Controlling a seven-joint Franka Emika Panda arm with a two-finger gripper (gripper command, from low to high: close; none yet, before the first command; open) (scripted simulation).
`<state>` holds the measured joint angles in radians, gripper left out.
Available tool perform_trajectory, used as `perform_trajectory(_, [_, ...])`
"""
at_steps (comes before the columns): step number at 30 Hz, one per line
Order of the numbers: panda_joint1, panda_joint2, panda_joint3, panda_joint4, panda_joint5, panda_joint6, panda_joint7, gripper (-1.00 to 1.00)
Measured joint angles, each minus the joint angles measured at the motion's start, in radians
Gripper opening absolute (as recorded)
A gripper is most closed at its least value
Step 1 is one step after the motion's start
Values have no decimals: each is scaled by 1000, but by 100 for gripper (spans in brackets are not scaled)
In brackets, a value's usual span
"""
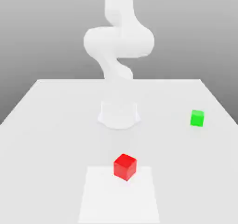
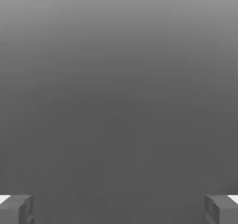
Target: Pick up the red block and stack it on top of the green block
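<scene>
The red block [image 1: 125,166] sits on the pale counter [image 1: 46,125], at the far edge of a slightly brighter square patch [image 1: 119,195] near the exterior view's foreground, one corner turned toward the camera. The green block [image 1: 197,118] rests on the same counter, well apart from the red one, farther back and toward the exterior view's right. Nothing touches either cube. Between and behind them stands the arm's white base [image 1: 119,114], from which the arm [image 1: 119,39] rises and bends out of the top of the exterior view.

In the hand view the pincer [image 2: 119,209] is spread wide: its two grey fingertips [image 2: 16,209] stand at opposite edges of the picture with nothing held between them, only a plain grey backdrop beyond. Neither block lies between the fingers, so the red block is apart from the pincer, ungripped, down on the counter.
</scene>
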<state>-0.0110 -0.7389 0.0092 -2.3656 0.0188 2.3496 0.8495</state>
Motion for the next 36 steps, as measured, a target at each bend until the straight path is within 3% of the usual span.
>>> perform_trajectory(15, [-70,468,134,-484,66,369,435,0])
perform_trajectory(19, [-95,708,149,-553,-10,552,589,0])
perform_trajectory(23, [-45,870,75,-540,-117,687,676,0])
perform_trajectory(24, [-21,903,48,-535,-129,715,686,-100])
perform_trajectory(31, [-15,910,40,-534,-135,723,692,-100])
perform_trajectory(36, [-32,754,87,-557,-34,590,618,-100])
